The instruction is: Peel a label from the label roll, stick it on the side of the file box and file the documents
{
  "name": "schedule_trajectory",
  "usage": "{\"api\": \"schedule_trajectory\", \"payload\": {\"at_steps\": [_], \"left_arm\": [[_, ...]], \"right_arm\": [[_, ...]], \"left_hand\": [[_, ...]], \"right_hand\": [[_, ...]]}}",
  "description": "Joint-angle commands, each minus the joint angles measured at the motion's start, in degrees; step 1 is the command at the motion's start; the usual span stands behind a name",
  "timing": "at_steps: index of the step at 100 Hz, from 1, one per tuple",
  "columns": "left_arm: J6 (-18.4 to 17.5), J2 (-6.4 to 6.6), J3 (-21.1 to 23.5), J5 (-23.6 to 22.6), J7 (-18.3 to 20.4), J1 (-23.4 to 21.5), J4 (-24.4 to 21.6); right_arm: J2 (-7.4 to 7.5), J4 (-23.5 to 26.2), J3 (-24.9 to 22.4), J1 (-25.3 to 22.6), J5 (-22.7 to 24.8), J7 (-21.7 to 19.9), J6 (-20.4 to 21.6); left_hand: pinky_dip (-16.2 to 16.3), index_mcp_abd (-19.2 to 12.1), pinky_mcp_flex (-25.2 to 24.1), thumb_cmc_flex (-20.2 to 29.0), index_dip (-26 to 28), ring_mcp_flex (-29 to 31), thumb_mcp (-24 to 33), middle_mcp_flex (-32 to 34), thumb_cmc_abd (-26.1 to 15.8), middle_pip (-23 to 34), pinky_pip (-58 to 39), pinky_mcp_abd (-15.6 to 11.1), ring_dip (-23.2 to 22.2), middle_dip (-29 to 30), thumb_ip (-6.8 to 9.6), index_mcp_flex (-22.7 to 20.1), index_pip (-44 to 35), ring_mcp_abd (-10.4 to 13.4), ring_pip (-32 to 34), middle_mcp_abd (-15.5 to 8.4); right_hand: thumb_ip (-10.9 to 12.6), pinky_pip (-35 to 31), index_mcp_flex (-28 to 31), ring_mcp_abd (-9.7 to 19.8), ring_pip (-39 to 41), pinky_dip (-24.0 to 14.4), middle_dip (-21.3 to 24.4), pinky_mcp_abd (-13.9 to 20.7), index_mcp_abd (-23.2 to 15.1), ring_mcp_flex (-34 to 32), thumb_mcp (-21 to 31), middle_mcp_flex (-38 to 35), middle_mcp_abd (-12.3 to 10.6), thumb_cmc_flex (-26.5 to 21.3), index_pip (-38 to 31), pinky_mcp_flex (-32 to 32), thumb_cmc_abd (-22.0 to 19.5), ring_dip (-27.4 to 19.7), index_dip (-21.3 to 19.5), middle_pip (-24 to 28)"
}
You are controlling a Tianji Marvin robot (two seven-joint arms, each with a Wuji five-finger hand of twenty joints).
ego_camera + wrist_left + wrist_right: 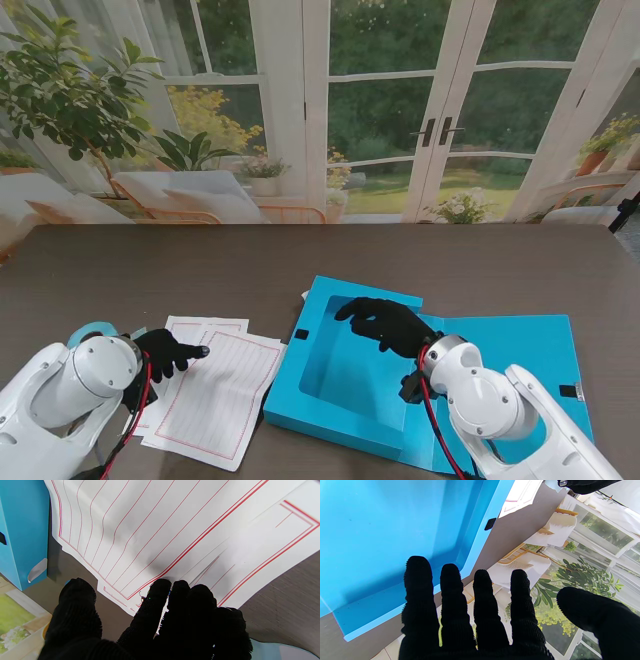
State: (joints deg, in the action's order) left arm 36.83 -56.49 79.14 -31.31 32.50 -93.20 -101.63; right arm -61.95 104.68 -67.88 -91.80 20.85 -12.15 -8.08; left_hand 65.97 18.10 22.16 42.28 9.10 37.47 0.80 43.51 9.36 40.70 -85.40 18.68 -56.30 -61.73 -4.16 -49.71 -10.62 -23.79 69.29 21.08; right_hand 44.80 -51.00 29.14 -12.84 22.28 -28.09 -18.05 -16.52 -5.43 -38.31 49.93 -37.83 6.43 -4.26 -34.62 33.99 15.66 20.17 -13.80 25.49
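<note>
documents (215, 385) beside open file box (345, 375)

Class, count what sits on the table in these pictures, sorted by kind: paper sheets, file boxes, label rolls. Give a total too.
Paper sheets: at least 2, overlapping
File boxes: 1, blue, lying open
Label rolls: 1, mostly hidden behind the left arm
Total: 4
</note>
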Motion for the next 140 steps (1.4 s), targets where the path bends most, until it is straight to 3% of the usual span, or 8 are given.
{"api": "schedule_trajectory", "payload": {"at_steps": [1,38,65,87,140], "left_arm": [[0.04,-0.11,-0.41,0.70,1.37,0.46,-0.01],[-1.13,-0.38,-0.96,1.41,0.76,1.25,-0.06],[0.05,-0.46,-0.78,-2.31,-0.09,1.20,-0.09],[2.33,0.41,-2.17,-3.63,2.58,2.25,0.26],[6.01,1.95,-4.51,-5.34,6.84,3.79,0.24]], "right_arm": [[-0.16,0.48,-0.02,-0.61,-0.20,-0.76,-0.23],[-0.13,0.75,-0.33,-1.06,-0.68,-0.99,-0.47],[-0.07,0.86,-0.52,-1.31,-0.80,-1.27,-0.60],[0.00,1.01,-0.67,-1.45,-0.79,-1.55,-0.71],[0.05,1.14,-0.90,-1.66,-1.12,-1.89,-1.01]], "left_hand": [[-0.14,-0.46,-0.08,1.06,0.34,-0.36,-1.17,-0.76,-2.33,0.36,-0.94,-3.90,-0.40,-0.70,2.06,-1.25,-0.56,-1.48,1.24,0.31],[-0.49,-2.57,-0.48,1.37,0.60,-0.60,-1.19,-0.64,-2.21,-0.49,-0.17,-3.70,-0.03,-0.01,2.05,-1.25,-0.74,-1.73,0.21,0.40],[-1.29,-0.53,2.61,0.95,0.60,2.37,-1.26,1.37,-1.85,0.61,-1.43,-3.05,0.16,-0.06,2.07,0.36,-0.14,-0.98,1.21,-0.27],[-2.65,1.94,4.37,0.31,1.29,3.96,-1.19,2.52,-2.40,1.82,-2.59,-2.81,0.46,-0.37,2.15,-0.80,-1.38,-0.37,2.24,-0.62],[-3.84,2.61,3.41,-0.34,1.54,3.20,-1.27,1.60,-3.59,1.76,-2.58,-3.34,0.81,-0.33,2.24,-0.36,-1.20,-0.11,2.10,-0.57]], "right_hand": [[1.70,1.00,-0.56,0.12,0.75,-1.10,0.15,0.18,-0.40,-0.75,-1.21,0.37,0.06,-1.08,-0.95,-25.48,1.06,0.73,0.99,0.87],[1.93,1.12,-0.47,0.01,0.77,-1.15,0.16,0.20,-0.28,-0.84,-1.28,0.39,0.11,-1.31,-1.00,-25.56,1.09,0.73,1.02,0.89],[2.03,1.16,-0.59,-0.05,0.78,-1.20,0.16,0.16,-0.18,-0.83,-1.31,0.38,0.10,-1.38,-0.98,-25.56,1.10,0.74,1.04,0.91],[2.06,1.17,-0.48,-0.02,0.84,-1.25,0.16,0.20,-0.18,-0.90,-1.37,0.36,0.15,-1.37,-1.04,-25.53,0.95,0.75,1.04,0.94],[2.17,1.25,-0.31,-0.09,0.87,-1.32,0.17,0.21,-0.07,-0.87,-1.40,0.40,0.28,-1.55,-1.09,-25.61,0.97,0.76,1.04,0.97]]}}
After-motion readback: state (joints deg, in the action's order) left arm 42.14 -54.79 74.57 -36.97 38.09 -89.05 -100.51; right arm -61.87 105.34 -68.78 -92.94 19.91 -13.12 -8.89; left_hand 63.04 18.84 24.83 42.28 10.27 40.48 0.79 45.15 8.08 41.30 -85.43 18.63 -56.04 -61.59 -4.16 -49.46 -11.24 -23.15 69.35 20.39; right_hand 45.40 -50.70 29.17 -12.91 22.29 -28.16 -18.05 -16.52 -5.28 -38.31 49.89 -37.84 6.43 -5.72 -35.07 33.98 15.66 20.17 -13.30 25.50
